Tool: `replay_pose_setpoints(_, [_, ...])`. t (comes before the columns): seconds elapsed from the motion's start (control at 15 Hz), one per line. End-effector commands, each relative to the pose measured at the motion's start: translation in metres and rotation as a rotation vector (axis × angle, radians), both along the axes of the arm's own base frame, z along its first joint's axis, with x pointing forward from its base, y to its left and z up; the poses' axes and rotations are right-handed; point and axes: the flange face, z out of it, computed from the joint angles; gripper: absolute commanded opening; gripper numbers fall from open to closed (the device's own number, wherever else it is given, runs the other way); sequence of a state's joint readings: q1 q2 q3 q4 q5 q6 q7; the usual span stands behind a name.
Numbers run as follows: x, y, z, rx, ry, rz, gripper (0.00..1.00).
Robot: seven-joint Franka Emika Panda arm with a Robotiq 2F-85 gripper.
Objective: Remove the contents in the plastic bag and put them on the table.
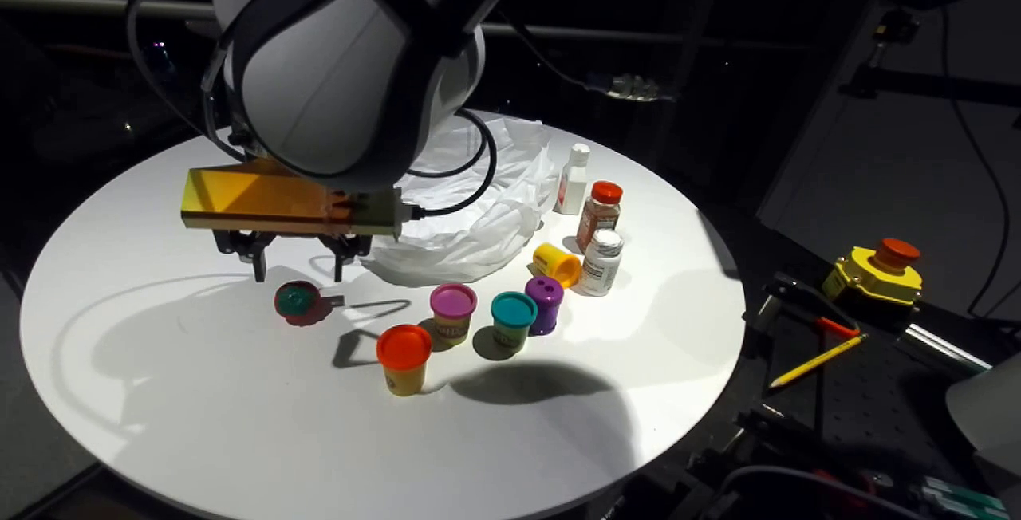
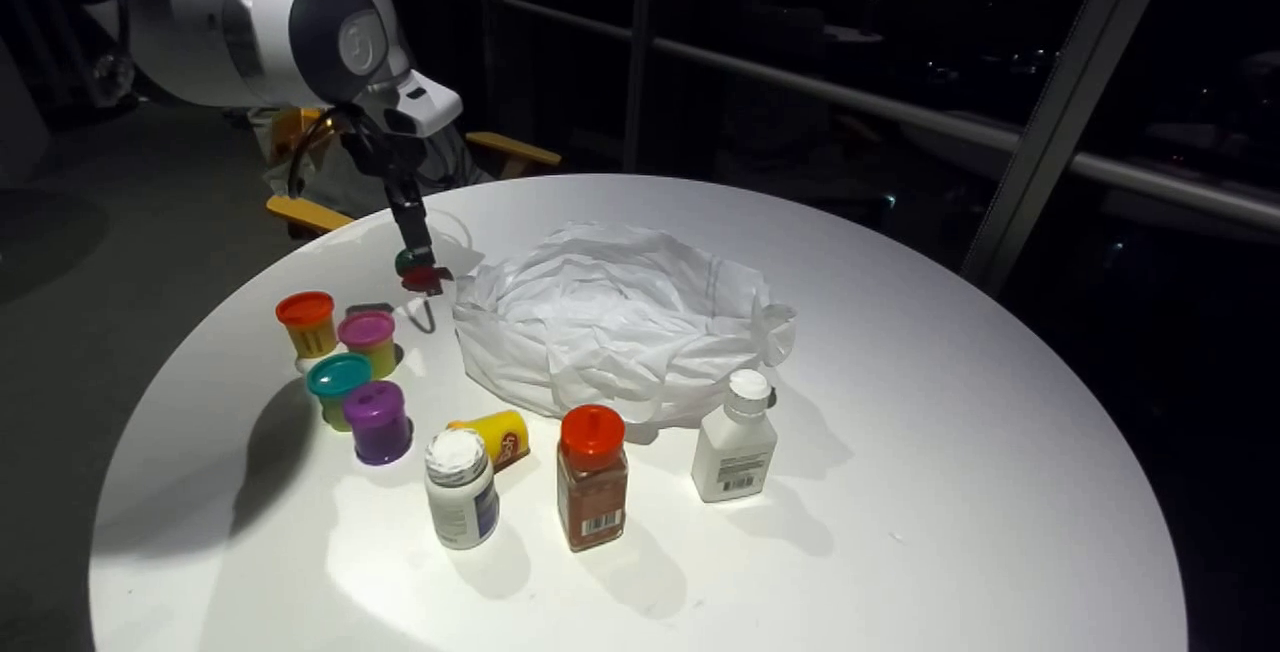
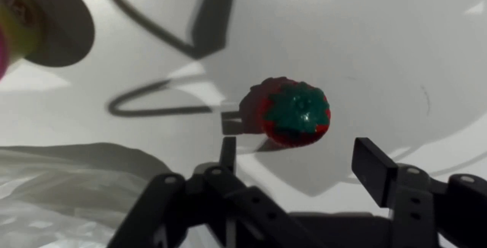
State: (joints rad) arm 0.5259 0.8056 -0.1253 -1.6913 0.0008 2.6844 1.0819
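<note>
My gripper (image 1: pixel 299 265) is open and empty, fingers down above a red strawberry-like piece with a green top (image 1: pixel 297 302). In the wrist view that piece (image 3: pixel 298 115) lies just ahead of and between the spread fingertips (image 3: pixel 298 155). The crinkled whitish plastic bag (image 2: pixel 600 372) lies wide open on the white round table (image 2: pixel 900 532). I see no object inside it. Orange-red (image 1: pixel 404 348), pink (image 1: pixel 453 305), teal (image 1: pixel 513 313) and purple (image 1: pixel 544 305) pots stand on the table. A yellow pot (image 1: pixel 557 265) lies on its side. A brown red-capped bottle (image 2: pixel 592 482) stands near whitish bottles (image 2: pixel 735 447) (image 2: pixel 462 497).
The bag stands close beside the gripper; it fills the lower left corner of the wrist view (image 3: pixel 57 206). A yellow box with a red button (image 1: pixel 876 277) and a pencil (image 1: pixel 819 360) lie off the table on a dark surface. A chair (image 2: pixel 310 212) stands behind the table.
</note>
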Motion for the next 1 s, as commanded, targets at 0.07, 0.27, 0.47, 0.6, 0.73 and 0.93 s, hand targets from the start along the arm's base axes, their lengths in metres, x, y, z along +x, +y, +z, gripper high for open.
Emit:
replay_pose_setpoints(0.07, [-0.020,-0.034,0.080,-0.114,0.125,-0.054,1.00])
replay_pose_setpoints(0.27, [-0.045,-0.066,0.125,-0.208,0.259,-0.045,1.00])
replay_pose_setpoints(0.47, [-0.081,-0.098,0.163,-0.256,0.319,-0.035,1.00])
replay_pose_setpoints(0.6, [-0.110,-0.117,0.177,-0.281,0.336,-0.034,1.00])
replay_pose_setpoints(0.73, [-0.139,-0.134,0.184,-0.312,0.319,-0.039,1.00])
replay_pose_setpoints(0.93, [-0.129,-0.135,0.178,-0.319,0.334,-0.031,1.00])
